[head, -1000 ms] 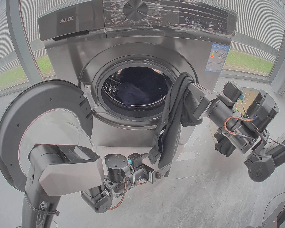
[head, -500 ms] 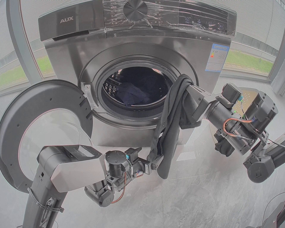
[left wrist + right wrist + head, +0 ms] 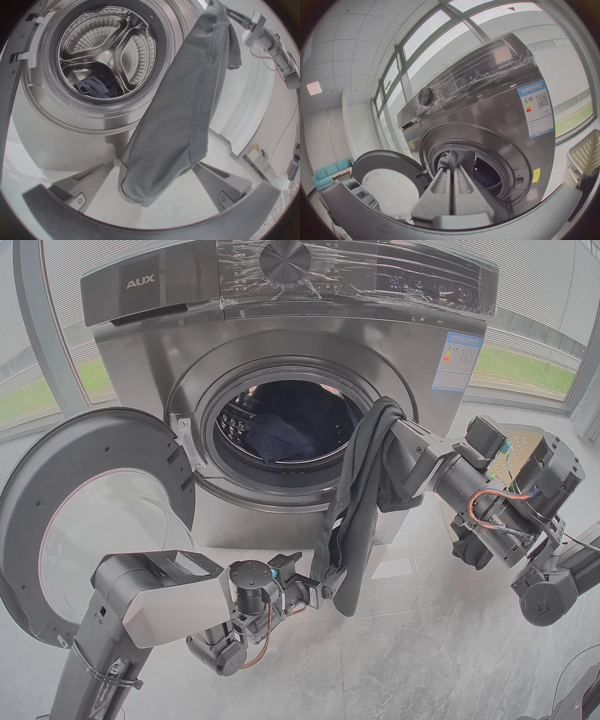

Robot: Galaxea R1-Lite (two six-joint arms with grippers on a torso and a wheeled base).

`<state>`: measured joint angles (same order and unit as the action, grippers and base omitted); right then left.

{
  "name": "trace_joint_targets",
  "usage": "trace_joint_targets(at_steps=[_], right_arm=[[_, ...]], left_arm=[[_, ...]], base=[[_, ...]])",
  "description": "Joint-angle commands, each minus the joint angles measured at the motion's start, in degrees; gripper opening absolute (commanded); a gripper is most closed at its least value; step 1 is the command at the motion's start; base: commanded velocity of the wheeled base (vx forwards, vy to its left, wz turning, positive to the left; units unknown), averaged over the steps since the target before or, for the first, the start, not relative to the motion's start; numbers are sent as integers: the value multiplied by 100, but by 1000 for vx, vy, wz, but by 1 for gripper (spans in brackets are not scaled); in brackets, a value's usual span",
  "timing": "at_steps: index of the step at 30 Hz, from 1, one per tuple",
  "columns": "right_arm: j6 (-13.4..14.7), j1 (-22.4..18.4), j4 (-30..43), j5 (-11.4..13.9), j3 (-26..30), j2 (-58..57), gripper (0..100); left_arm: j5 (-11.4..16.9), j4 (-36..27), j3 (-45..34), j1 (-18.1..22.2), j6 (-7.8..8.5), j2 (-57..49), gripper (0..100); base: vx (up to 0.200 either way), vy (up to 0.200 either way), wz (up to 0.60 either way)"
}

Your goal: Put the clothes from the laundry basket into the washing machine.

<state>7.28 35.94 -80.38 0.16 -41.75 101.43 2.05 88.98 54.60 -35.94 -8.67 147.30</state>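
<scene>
**Grey garment (image 3: pixel 362 490) hangs at the washing machine (image 3: pixel 156 365) mouth, held from above**

The right end effector (image 3: pixel 452 168) pinches the garment's top beside the drum opening's right rim. The left end effector (image 3: pixel 152 166) sits spread wide around the dangling lower end, not gripping it. If released here, the long tail would likely drape over the rim or drop to the floor. Counted: one machine, one open door (image 3: pixel 75 452), one held garment, one dark blue piece (image 3: pixel 92 88) in the drum, one laundry basket (image 3: pixel 582 153).

Bright daylight pours through your windows (image 3: pixel 450 40), the washing machine drum (image 3: pixel 93 34) gleams, and wrist views bow at the edges.
</scene>
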Motion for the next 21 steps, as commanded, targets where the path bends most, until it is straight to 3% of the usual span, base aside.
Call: trace_joint_targets(at_steps=[1,9,10,21], right_arm=[[2,10,-4,2,0,18,0],[2,1,-12,2,0,44,0],[2,1,-12,2,0,44,0],[2,-17,-39,2,106,44,0]], left_arm=[[-3,23,156,-10,-21,185,100],[-108,14,464,69,-21,387,100],[-108,14,464,69,-21,387,0],[-117,32,525,315,-30,220,0]], base=[[0,0,0],[0,0,0],[0,0,0],[0,0,0]])
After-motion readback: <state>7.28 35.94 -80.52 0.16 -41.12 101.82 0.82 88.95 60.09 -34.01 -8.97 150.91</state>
